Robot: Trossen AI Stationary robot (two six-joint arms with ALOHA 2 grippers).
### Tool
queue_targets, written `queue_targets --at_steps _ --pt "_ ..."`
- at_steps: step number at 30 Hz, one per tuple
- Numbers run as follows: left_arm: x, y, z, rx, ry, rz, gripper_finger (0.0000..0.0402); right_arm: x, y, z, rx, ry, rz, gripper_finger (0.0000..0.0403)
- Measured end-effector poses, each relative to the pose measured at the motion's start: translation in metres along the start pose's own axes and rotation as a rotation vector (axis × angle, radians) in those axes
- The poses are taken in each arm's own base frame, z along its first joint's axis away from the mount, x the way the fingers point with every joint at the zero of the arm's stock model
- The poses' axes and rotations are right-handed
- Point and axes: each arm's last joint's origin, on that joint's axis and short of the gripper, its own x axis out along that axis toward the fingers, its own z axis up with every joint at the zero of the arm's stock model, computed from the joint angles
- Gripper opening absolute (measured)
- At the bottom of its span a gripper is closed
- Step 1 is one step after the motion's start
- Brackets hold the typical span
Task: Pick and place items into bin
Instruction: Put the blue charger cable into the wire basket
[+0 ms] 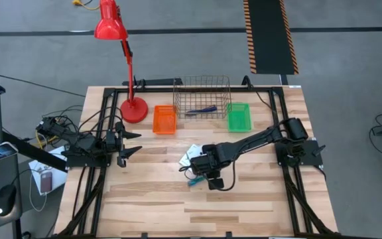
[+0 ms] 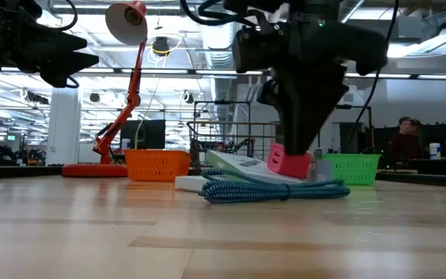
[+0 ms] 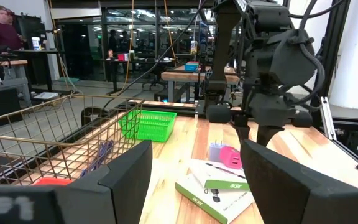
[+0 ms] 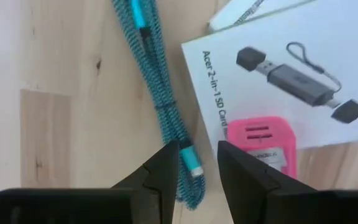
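Teal cable (image 4: pixel 160 106) end below right tool (image 4: pixel 197 165) fingers, seemingly

The near half of the table (image 1: pixel 197 212) lies bare. Mid-table, the right gripper (image 1: pixel 207 176) hangs low over a cluster: a teal braided cable (image 4: pixel 166 106), a pink block (image 4: pixel 263 140) and a white box (image 4: pixel 291 74). Behind stand a wire basket (image 1: pixel 204 99), an orange bin (image 1: pixel 165 119) and a green bin (image 1: pixel 239 117) (narrow gaps between them). A red lamp (image 1: pixel 130 73) stands at the far left corner.
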Motion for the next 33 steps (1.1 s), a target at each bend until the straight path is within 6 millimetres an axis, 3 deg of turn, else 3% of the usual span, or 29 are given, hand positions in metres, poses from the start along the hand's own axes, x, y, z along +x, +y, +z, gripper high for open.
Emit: queue_targets --at_steps 27,33 --pt "0.0 0.0 0.0 0.0 0.0 -0.001 0.0233 0.004 0.016 0.003 -0.089 -0.019 0.054 0.0106" --pt "0.0 0.0 0.0 0.0 0.0 0.0 0.0233 0.016 0.015 -0.006 -0.085 0.009 0.064 0.0106"
